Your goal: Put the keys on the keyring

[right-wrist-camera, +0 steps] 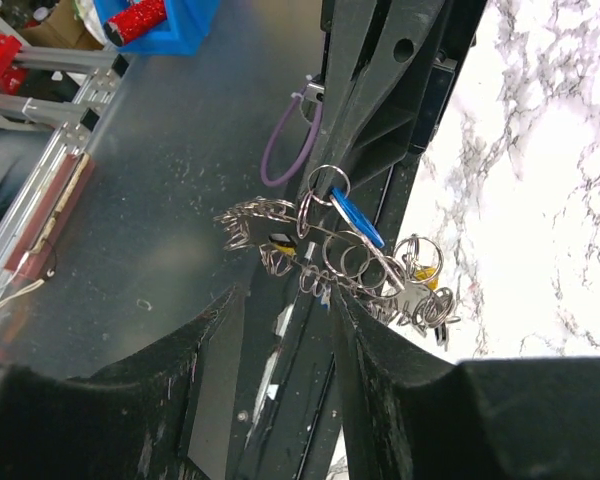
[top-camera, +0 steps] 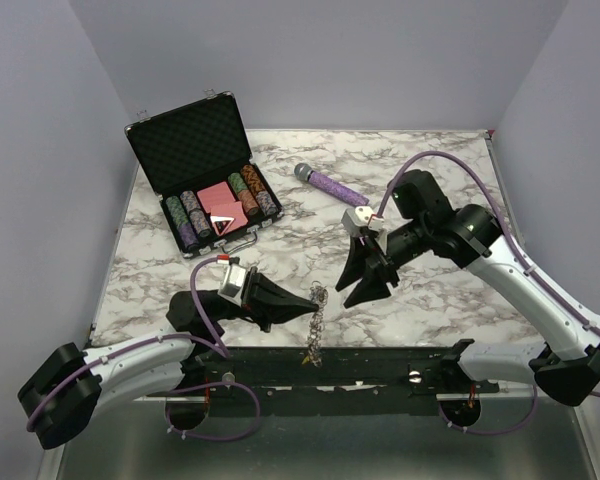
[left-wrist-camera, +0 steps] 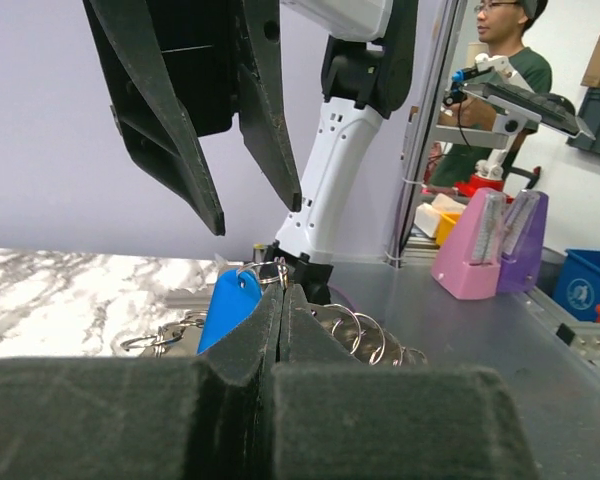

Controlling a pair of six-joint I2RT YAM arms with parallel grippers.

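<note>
Where the keyring (top-camera: 316, 312) hangs: nearer than the black case (top-camera: 185, 145) and off to its right, well apart from it, dangling over the front edge of the surface (top-camera: 460, 300).
Left fingers (top-camera: 302, 303): pressed together on the keyring, which droops from my tips.
Keys (right-wrist-camera: 405, 290): bunched on small rings along the keyring; a blue key (left-wrist-camera: 228, 308) sits right against my left fingertips.
Right fingers (top-camera: 360, 285): apart and holding nothing, farther right of the case than the keyring, tips aimed down at it.
Microphone (top-camera: 330, 185): purple, lying on the surface to the right of the case.
Case contents: chips and cards, lid up.
</note>
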